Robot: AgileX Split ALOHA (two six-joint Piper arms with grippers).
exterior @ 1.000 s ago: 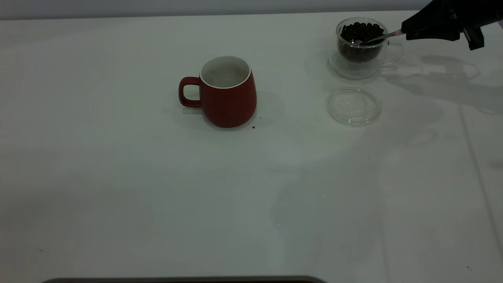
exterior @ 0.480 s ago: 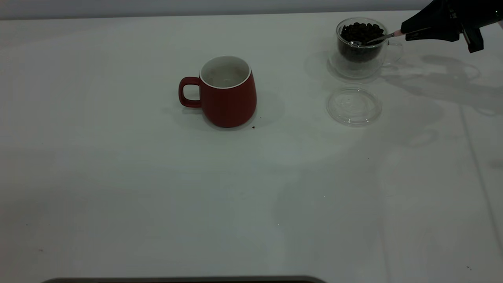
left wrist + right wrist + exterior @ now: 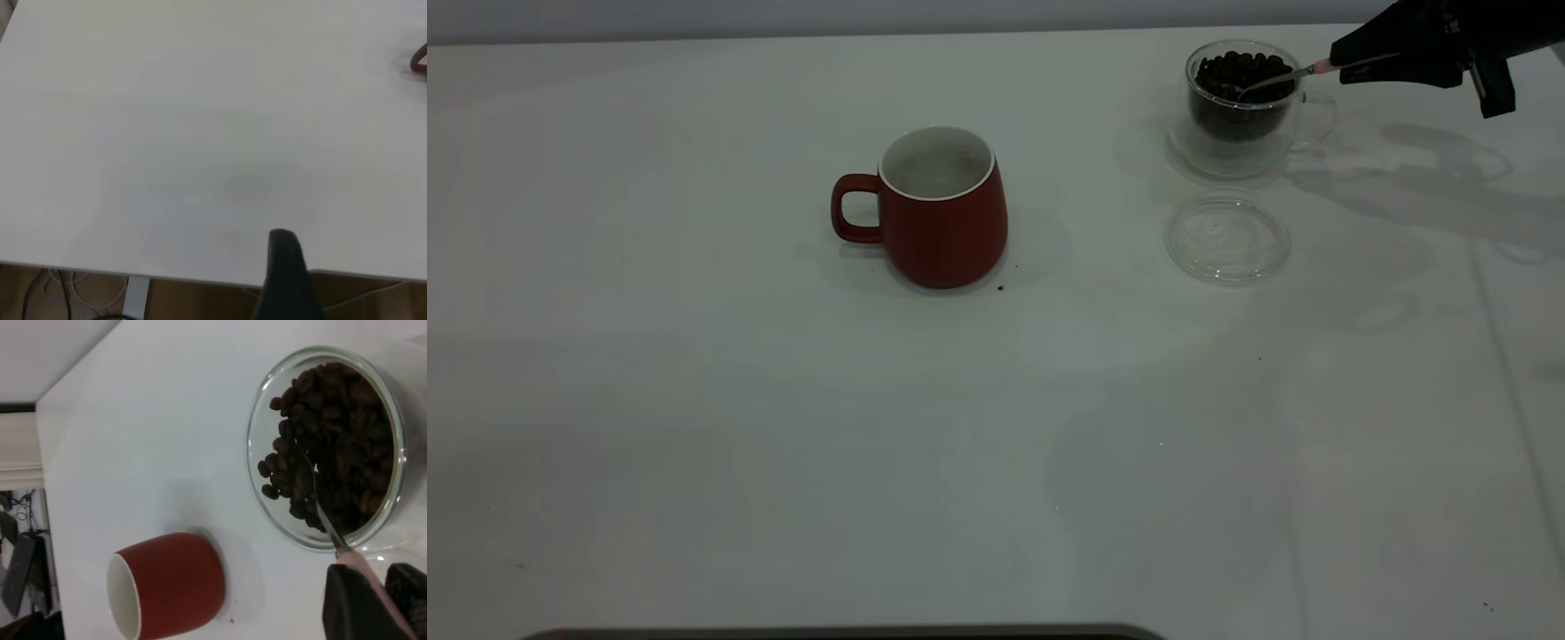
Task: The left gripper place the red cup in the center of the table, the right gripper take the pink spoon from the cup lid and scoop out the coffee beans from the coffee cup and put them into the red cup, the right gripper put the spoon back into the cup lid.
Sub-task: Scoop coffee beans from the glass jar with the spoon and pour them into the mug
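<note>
The red cup stands upright near the centre of the table. Well to its right, at the far edge, stands the coffee cup, holding the coffee beans. The cup lid lies flat just in front of the coffee cup. The pink spoon reaches into the coffee cup from the right, bowl among the beans.

Right gripper: matte black, wedge-shaped, tapered toward the tip; a squarish black block projected from the body behind the claw. Fingers dark, blunt-ended and flat-faced in the wrist view. Left gripper: one black rounded finger visible, blurred. No markings, screws or cables discernible on either.
</note>
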